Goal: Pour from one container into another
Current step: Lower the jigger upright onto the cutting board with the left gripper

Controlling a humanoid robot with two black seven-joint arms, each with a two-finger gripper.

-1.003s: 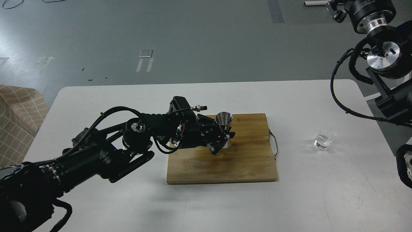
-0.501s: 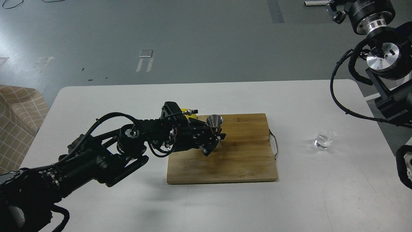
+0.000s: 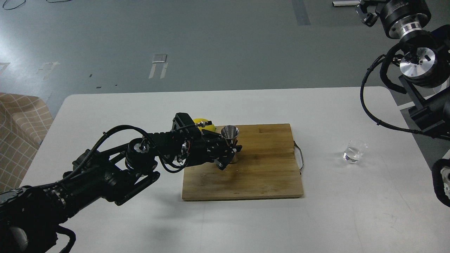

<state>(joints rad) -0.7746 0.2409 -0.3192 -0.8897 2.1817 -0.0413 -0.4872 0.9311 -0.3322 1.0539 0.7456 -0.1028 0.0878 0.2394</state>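
Note:
The steel jigger [image 3: 230, 133] stands upright, larger cone up, over the left part of the wooden board [image 3: 263, 179]. My left gripper [image 3: 230, 151] is shut on its narrow waist; its base is partly hidden by the fingers. The clear glass tumbler [image 3: 354, 151], with a little clear liquid in it, stands alone on the white table [image 3: 316, 218] to the right of the board. My right arm rises along the right edge, far from the tumbler. Its gripper [image 3: 365, 13] is at the top edge, and its fingers cannot be told apart.
A yellow object [image 3: 203, 122] shows just behind my left wrist, at the board's back left corner. A wire handle [image 3: 298, 154] sticks out of the board's right side. A checked cloth [image 3: 17, 130] lies beyond the table's left edge.
My left gripper has moved left and down over the board, carrying the jigger with it. The yellow object has come into sight behind the wrist. The tumbler has not moved.

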